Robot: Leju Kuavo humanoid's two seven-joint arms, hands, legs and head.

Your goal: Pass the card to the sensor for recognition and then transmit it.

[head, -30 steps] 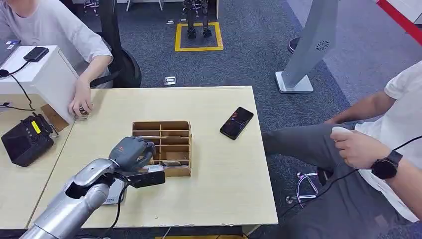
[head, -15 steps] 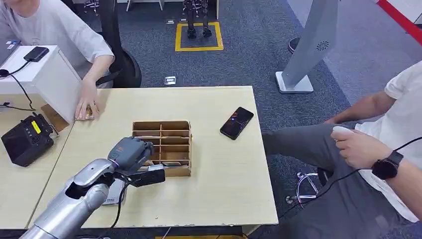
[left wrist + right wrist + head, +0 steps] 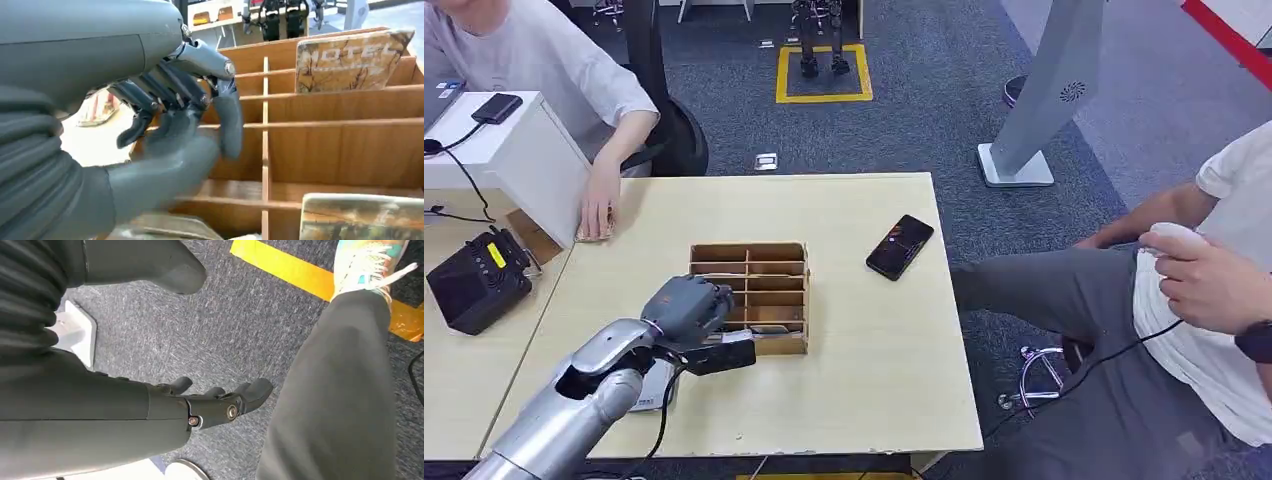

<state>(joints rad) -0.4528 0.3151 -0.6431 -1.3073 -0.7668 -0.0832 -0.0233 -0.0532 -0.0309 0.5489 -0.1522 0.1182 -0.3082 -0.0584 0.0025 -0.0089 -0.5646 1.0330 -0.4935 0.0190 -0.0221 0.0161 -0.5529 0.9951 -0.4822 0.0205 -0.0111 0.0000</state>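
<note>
My left hand (image 3: 687,305) covers the near-left compartments of the wooden organizer (image 3: 769,268), so I cannot see whether its fingers (image 3: 227,125) touch a card. In the left wrist view the thumb is blurred, the lower card (image 3: 360,217) is cut off by the frame's edge, and the upper card (image 3: 350,60) reads roughly "HOTEL". The phone (image 3: 900,246) on the surface (image 3: 854,390) is too small to read.

Left hand (image 3: 686,306) empty, fingers (image 3: 227,120) curled
</note>
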